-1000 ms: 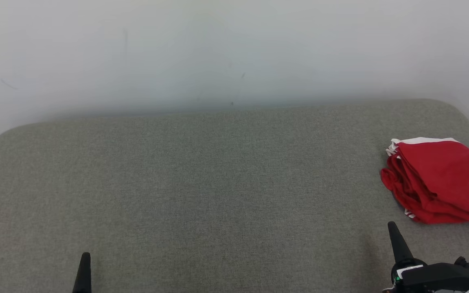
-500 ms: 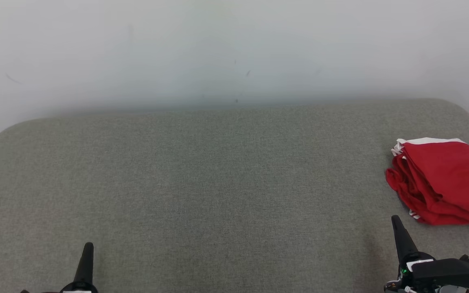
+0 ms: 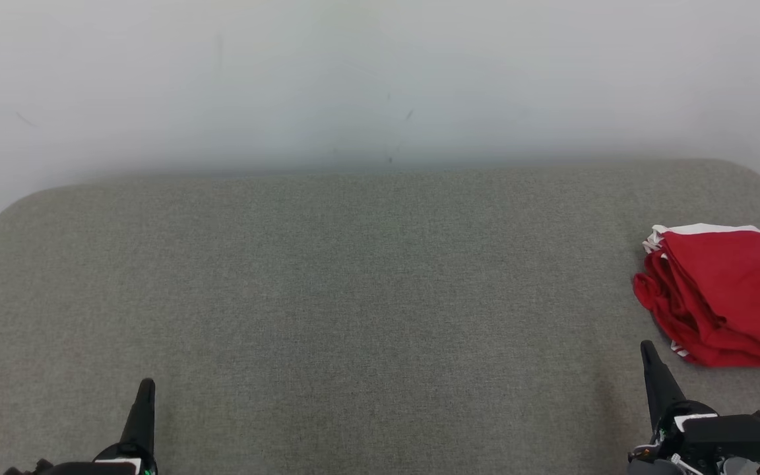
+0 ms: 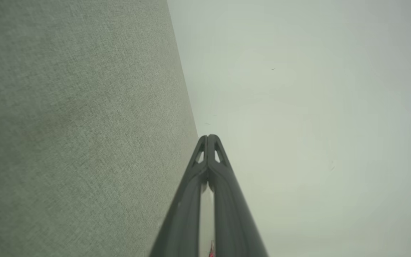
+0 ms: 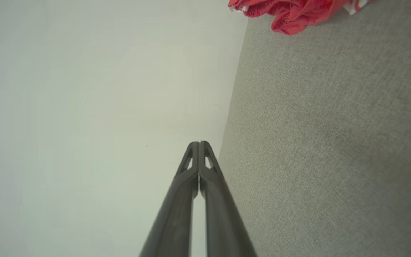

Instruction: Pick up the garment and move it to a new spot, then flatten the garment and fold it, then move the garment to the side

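the red garment (image 3: 726,293) looks soft, light, limp – best pinched at its bunched left folds; left gripper (image 3: 146,386) and right gripper (image 3: 648,348) both closed, empty.

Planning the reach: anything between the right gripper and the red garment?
No: the head view shows bare grey upholstery between the right gripper and the red garment.

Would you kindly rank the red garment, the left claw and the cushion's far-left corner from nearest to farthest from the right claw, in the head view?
1. Red garment, just beyond the right claw, far right.
2. Left claw, across at lower left.
3. Cushion's far-left corner, upper left.
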### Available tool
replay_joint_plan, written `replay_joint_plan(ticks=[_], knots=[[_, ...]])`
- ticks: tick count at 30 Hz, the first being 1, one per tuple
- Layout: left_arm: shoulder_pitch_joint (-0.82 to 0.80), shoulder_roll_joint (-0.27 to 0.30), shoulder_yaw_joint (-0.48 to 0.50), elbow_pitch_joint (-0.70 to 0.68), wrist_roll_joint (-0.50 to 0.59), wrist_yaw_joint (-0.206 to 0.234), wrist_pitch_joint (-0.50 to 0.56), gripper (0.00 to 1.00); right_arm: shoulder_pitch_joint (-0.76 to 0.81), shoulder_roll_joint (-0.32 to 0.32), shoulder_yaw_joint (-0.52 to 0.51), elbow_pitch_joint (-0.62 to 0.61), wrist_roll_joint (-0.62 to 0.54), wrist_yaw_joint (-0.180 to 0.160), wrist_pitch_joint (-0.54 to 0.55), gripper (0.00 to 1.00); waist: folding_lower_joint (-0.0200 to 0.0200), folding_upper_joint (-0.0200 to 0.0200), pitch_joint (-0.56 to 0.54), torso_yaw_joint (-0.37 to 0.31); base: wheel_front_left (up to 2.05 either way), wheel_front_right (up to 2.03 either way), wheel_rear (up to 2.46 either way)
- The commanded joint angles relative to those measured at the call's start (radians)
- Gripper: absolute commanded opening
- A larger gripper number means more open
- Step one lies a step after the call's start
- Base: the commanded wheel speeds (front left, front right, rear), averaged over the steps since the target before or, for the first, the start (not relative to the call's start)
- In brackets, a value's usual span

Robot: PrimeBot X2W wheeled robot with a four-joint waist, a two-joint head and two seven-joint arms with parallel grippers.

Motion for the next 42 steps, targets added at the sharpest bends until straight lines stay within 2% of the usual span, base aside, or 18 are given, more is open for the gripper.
replay_joint_plan(ticks=[1, 18, 42], knots=[[-0.020, 0.000, 0.000, -0.006, -0.023, 0.001, 0.008, 0.00, -0.013, -0.003, -0.005, -0.007, 0.020, 0.001, 0.007, 0.00, -0.0001, 0.0000, 0.001, 0.002, 0.00, 0.00, 0.00], [-0.046, -0.001, -0.001, -0.004, -0.132, 0.001, 0.038, 0.00, -0.023, -0.002, -0.024, -0.017, 0.138, 0.001, 0.032, 0.00, -0.0001, 0.0000, 0.011, 0.018, 0.00, 0.00, 0.00], [-0.045, -0.001, -0.002, -0.004, -0.128, 0.001, 0.036, 0.00, -0.022, 0.001, -0.026, -0.016, 0.131, 0.001, 0.033, 0.00, -0.0001, 0.0000, 0.011, 0.018, 0.00, 0.00, 0.00]])
